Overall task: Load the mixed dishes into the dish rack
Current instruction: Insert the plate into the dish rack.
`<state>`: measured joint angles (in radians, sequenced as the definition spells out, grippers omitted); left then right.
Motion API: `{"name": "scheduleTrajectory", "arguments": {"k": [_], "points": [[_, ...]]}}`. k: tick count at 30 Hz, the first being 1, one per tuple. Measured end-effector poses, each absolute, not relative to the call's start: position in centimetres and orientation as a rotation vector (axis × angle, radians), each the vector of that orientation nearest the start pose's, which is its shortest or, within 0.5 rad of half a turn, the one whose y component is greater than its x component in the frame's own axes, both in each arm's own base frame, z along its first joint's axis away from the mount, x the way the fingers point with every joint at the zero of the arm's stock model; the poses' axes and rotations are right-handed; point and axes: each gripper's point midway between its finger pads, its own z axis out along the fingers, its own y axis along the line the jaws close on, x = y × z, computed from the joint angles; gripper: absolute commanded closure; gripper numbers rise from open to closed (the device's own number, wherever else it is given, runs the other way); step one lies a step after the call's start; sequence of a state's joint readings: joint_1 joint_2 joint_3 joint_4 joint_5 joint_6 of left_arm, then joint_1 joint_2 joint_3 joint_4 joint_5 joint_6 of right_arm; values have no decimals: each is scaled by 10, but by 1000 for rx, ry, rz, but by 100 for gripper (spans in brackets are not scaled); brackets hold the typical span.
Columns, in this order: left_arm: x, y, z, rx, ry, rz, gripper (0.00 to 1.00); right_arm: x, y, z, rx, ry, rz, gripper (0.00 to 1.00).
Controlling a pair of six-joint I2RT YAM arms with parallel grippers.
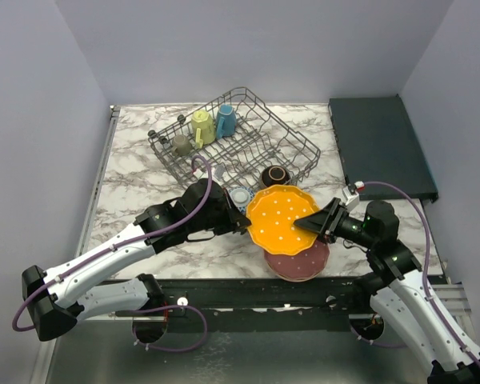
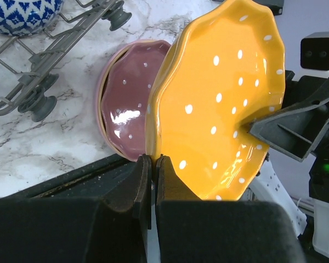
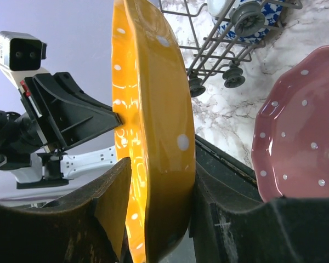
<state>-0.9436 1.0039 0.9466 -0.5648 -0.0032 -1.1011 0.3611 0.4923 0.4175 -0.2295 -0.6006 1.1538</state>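
Just beyond orange plate [image 1: 282, 218]: dark brown bowl [image 1: 274, 175], blue-white bowl [image 1: 240, 197], then dish rack [image 1: 292, 126].

A wavy-rimmed orange plate [image 1: 282, 218] with white dots is raised and tilted off the tabletop [image 1: 136, 184], partly over a pink plate [image 1: 300, 262] that lies flat. Behind, the grey wire rack [image 1: 292, 126] holds a yellow-green mug [image 1: 202, 126], a blue mug [image 1: 226, 120] and a grey cup [image 1: 181, 144]. A dark brown bowl [image 1: 275, 175] and a blue-white bowl [image 1: 240, 196] sit just beside its near side.
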Motion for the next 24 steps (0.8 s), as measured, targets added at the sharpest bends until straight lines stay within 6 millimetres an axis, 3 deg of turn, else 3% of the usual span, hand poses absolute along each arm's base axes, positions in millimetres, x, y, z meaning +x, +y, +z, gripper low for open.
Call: {"name": "scheduleTrajectory", "arguments": {"k": [7,11,19,24], "points": [[156,-282,222,-184,2426,-1089,100,158,201,206,363,2124,1540,77],[156,-282,221,-180,2425,-1089,98,159,200,206,370,2126,1538,98],[157,-283,214,-173,2426,-1086,68,159,199,204,371,2133,1523,100],[158,-286,217,-165,2407,-1106,54,159,196,206,365,2149,1479,100]]}}
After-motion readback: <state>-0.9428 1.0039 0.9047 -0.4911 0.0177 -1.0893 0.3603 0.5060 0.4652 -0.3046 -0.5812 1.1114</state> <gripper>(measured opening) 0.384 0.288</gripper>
